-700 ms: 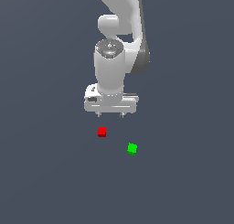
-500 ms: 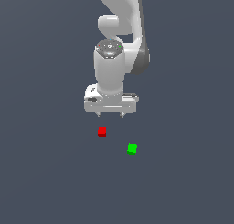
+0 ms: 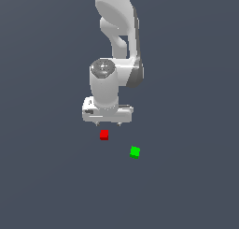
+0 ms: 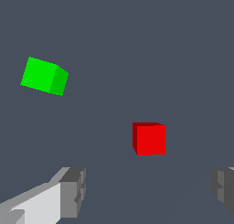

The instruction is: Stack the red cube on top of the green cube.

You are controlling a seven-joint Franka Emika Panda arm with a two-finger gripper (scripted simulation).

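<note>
Exterior view, item one: a white Panda arm [image 3: 116,41] descended from the upper edge of the frame over a plain dark grey-blue floor [image 3: 42,186], its wrist pointed downward. Item two: the gripper [image 3: 108,125] hung at the end of that wrist, its two short fingertips showing just under the wide white palm bar and set well apart from each other, nothing between them. Item three: the red cube [image 3: 104,135], tiny, plain and unmarked, rested on the floor just below the gripper and between the lines of its two fingertips, untouched. Item four: the green cube [image 3: 135,152], of like size, rested on the floor toward the exterior view's right of the red cube and nearer the camera, turned at a slight angle, clear of the red one and of the arm. Wrist view, same items: the red cube [image 4: 149,139] lay in the gap ahead of the two grey finger pads [image 4: 73,192], which stood wide apart at either side of the frame with bare floor between them; the green cube [image 4: 43,76] lay farther off and to one side, rotated relative to the red cube, the two cubes well apart.
</note>
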